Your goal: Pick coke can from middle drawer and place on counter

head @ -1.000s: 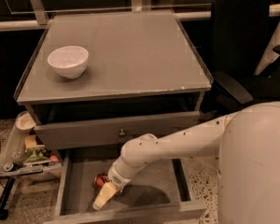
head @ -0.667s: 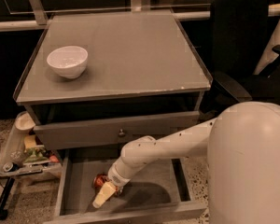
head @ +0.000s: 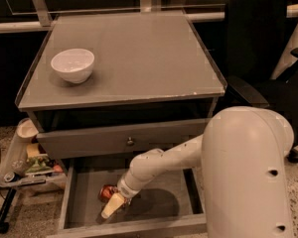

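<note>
Down front in the open middle drawer (head: 175, 198), the gripper (head: 111, 208) is right up against the coke can (head: 106, 192), left of center, though I honestly can't tell if it's got hold. Above that is the knobbed drawer front (head: 89, 143), then the counter (head: 144, 58) with a white bowl (head: 72, 65).

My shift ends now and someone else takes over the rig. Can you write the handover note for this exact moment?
Gripper: down inside the open middle drawer, right at the coke can. Whether it has a hold on the can cannot be told.
Coke can: in the drawer's left part, near the front.
Counter: a white bowl sits on its left side; the can is not on it.
Done: drawer open, arm reached in to the can.
Left: secure the grasp, lift the can out, set it on the counter.
</note>
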`<state>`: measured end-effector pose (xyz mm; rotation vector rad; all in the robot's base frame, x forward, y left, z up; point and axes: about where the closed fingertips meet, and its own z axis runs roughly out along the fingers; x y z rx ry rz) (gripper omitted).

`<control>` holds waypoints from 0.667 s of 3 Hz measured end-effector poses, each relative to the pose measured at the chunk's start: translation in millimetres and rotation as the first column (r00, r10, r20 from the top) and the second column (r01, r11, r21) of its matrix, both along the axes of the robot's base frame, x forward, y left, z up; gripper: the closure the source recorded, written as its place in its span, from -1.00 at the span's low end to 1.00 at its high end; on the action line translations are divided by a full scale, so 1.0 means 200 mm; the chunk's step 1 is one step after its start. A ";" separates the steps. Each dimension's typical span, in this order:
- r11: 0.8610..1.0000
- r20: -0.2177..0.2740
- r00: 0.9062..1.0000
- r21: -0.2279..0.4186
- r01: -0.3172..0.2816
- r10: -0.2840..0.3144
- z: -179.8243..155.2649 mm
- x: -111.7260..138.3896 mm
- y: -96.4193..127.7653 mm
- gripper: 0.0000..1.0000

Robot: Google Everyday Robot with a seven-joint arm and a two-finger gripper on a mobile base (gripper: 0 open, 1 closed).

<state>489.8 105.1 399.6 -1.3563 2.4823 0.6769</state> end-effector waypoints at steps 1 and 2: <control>1.000 0.003 1.000 -0.010 0.013 -0.013 -0.08 0.03 0.00 -1.00; 1.000 0.007 1.000 -0.018 0.017 -0.016 -0.15 0.06 0.01 -1.00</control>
